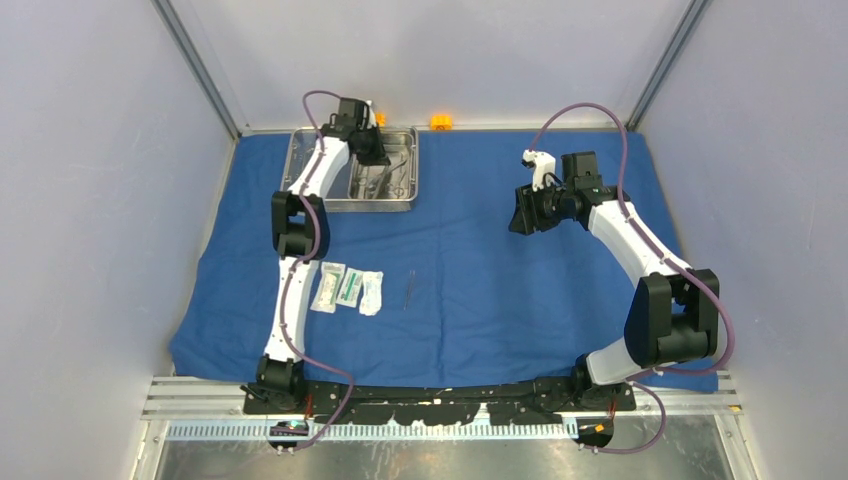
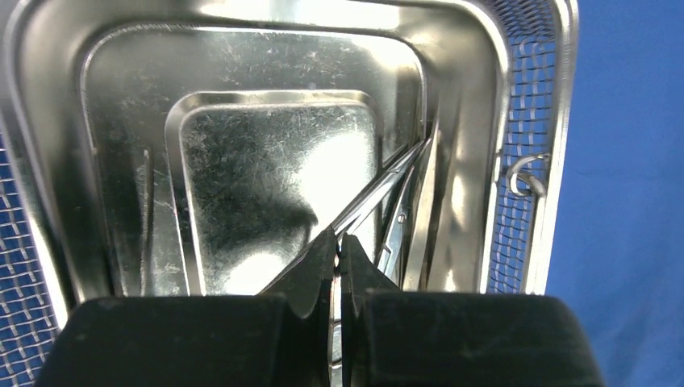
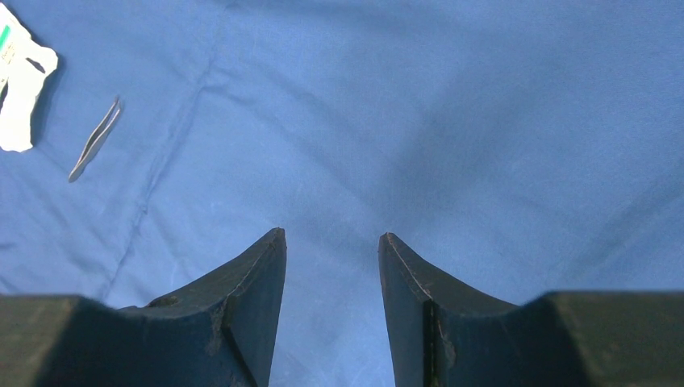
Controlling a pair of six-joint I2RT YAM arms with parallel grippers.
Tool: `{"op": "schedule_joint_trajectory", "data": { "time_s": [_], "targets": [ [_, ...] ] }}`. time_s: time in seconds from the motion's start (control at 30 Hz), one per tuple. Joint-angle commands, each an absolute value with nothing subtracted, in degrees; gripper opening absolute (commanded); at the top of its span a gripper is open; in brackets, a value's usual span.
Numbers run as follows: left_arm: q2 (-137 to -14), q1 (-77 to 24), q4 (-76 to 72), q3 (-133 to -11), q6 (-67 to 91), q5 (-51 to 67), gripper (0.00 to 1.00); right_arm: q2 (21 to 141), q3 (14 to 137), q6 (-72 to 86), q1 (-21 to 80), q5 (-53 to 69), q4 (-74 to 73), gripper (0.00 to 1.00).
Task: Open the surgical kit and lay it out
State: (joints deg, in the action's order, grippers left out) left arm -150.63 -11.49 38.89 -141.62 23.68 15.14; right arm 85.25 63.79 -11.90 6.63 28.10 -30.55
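The blue cloth wrap [image 1: 520, 300] lies spread flat over the table. At its back left stands the steel mesh basket [image 1: 300, 150] [image 2: 528, 105] with the solid steel tray [image 1: 395, 190] [image 2: 274, 161] inside it. My left gripper [image 1: 370, 150] [image 2: 339, 238] reaches down into the tray, shut on a thin steel instrument [image 2: 387, 181]; scissors or forceps, I cannot tell. Scissors [image 2: 401, 216] lie beside it. Three white-green packets [image 1: 347, 288] and steel forceps [image 1: 410, 288] [image 3: 95, 139] lie in a row on the cloth. My right gripper [image 1: 520, 210] [image 3: 332, 238] hovers open over bare cloth.
Two small orange blocks [image 1: 441, 122] sit past the cloth's far edge by the back wall. Side walls enclose the table. One packet [image 3: 20, 89] shows at the far left of the right wrist view.
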Motion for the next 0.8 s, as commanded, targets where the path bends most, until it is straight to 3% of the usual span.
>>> {"op": "schedule_joint_trajectory", "data": {
  "time_s": [0.0, 0.4, 0.6, 0.77],
  "targets": [
    [-142.28, -9.82, 36.15, -143.85, 24.46, 19.25, 0.0, 83.19, 66.72, -12.26, 6.9, 28.15, -30.77, 0.51],
    [-130.0, -8.66, 30.17, -134.03, 27.06, 31.48, 0.0, 85.1, 72.9, -12.67, 9.02, 30.41, -33.07, 0.51],
    [-121.11, -8.46, 4.62, -115.75, 42.56, 53.32, 0.0, 86.48, 76.0, -6.7, 11.77, 38.72, -28.74, 0.51],
    [-113.1, -10.4, -21.52, -96.97, 57.62, 59.42, 0.0, 88.84, 77.25, 3.42, 15.28, 44.48, -19.74, 0.52]
  ]
}}
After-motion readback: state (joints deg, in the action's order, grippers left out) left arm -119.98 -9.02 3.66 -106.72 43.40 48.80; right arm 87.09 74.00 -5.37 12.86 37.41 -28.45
